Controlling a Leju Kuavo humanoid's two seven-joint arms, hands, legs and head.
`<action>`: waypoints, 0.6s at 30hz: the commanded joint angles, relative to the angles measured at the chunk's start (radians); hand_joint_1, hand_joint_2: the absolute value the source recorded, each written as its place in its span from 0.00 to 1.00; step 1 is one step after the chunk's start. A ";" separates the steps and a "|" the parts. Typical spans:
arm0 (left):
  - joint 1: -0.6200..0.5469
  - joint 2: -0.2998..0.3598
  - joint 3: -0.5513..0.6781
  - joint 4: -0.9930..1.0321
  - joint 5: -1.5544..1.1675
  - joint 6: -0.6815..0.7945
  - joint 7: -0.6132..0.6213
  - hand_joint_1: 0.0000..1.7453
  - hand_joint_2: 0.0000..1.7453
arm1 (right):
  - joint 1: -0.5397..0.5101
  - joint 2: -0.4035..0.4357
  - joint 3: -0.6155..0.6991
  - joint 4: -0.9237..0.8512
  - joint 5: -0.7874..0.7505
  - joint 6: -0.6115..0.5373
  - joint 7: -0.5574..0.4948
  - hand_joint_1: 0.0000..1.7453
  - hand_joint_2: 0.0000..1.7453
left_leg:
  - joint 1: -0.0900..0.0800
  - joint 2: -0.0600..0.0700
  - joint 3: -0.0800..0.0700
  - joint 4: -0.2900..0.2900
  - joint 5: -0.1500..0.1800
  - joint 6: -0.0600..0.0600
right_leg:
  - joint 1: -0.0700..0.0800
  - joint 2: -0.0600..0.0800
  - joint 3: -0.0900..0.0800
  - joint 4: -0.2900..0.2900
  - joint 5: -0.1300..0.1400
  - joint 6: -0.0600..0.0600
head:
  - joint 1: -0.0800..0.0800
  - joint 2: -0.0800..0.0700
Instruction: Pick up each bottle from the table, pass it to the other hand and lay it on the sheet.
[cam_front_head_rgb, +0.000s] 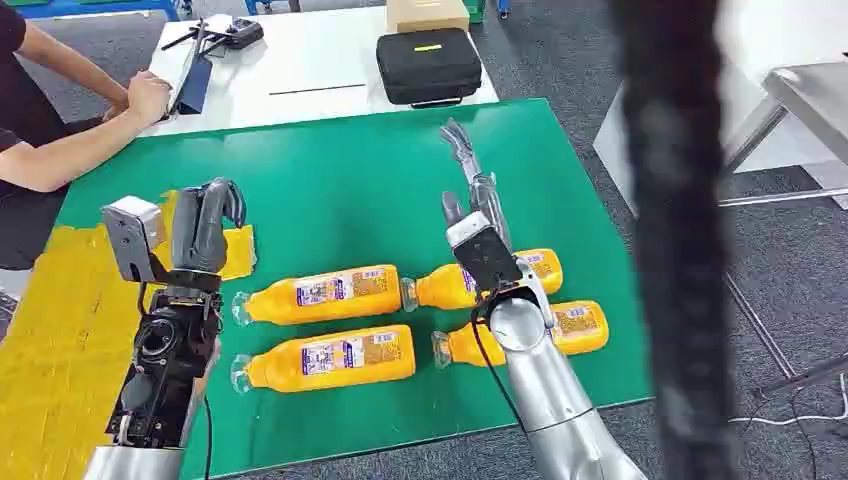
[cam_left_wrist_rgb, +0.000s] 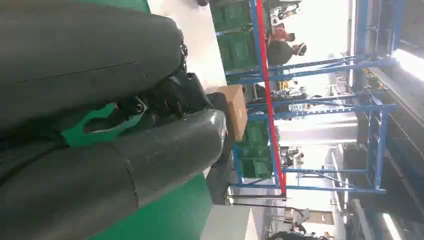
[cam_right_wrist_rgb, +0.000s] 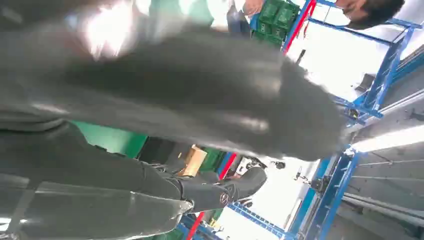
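the right hand (cam_front_head_rgb: 470, 190) reaches forward over the green mat (cam_front_head_rgb: 350, 180), fingers stretched apart, empty, above the four orange juice bottles (cam_front_head_rgb: 325, 325) lying there. the left hand (cam_front_head_rgb: 205, 225) hangs curled, empty, over the yellow sheet (cam_front_head_rgb: 60, 340).

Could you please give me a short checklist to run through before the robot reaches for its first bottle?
1. Four bottles lie on the green mat, none on the yellow sheet: ok.
2. Right robot hand holds nothing, fingers extended above the bottles: ok.
3. Left robot hand holds nothing, fingers curled: not ok for receiving.
4. Sheet has bare room: ok.
5. Person's arm rests at the table's far-left edge, apart from the bottles: ok.
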 joint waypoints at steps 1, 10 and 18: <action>0.354 -0.015 0.046 -0.101 0.036 0.007 -0.252 1.00 0.00 | 0.338 -0.090 -0.120 -0.099 -0.339 0.179 -0.244 1.00 0.00 | 0.001 0.000 0.004 0.000 -0.002 -0.002 | 0.001 -0.002 0.004 0.000 -0.002 0.000 | 0.000 0.000; 0.353 -0.018 0.047 -0.099 0.036 0.007 -0.253 1.00 0.00 | 0.344 -0.090 -0.122 -0.105 -0.338 0.179 -0.244 1.00 0.00 | 0.001 0.000 0.004 0.000 -0.002 -0.002 | 0.001 -0.002 0.004 0.000 -0.002 0.000 | 0.000 0.000; 0.301 -0.029 0.046 -0.090 0.033 0.009 -0.233 1.00 0.00 | 0.333 -0.074 -0.117 -0.135 -0.325 0.177 -0.212 1.00 0.00 | 0.002 -0.003 0.020 0.004 -0.019 -0.001 | 0.002 -0.006 0.022 0.002 -0.018 0.003 | 0.000 0.000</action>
